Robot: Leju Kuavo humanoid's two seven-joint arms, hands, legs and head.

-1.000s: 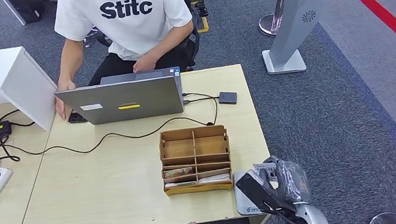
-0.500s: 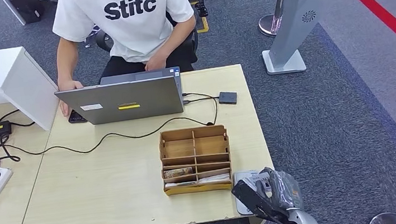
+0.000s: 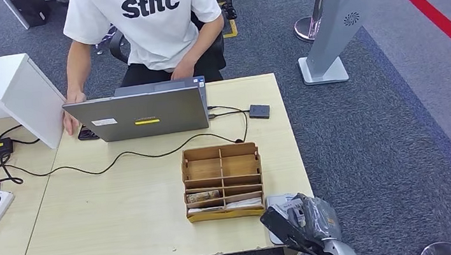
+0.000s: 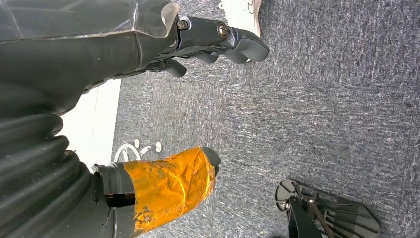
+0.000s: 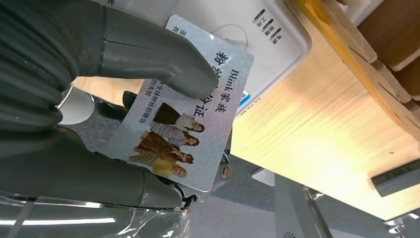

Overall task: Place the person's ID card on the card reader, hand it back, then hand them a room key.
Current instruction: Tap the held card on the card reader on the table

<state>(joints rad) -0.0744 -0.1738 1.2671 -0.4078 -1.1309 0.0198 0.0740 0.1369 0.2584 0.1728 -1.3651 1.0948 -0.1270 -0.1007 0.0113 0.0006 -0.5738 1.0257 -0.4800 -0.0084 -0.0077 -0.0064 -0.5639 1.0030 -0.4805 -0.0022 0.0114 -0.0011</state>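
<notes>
The right hand (image 5: 99, 114) pinches the ID card (image 5: 181, 106) between thumb and fingers just above the white card reader (image 5: 267, 54) beyond it, while the left hand (image 4: 148, 99) hangs over carpet, fingers apart, holding nothing.

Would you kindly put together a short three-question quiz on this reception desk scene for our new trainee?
1. True or false: the right hand holds the printed photo ID card.
2. The white card reader lies: A) beside the wooden compartment organizer, B) behind the grey laptop.
3. Fill in: the left hand hangs over grey ____.

Key: 1 true; 2 A; 3 carpet.
</notes>
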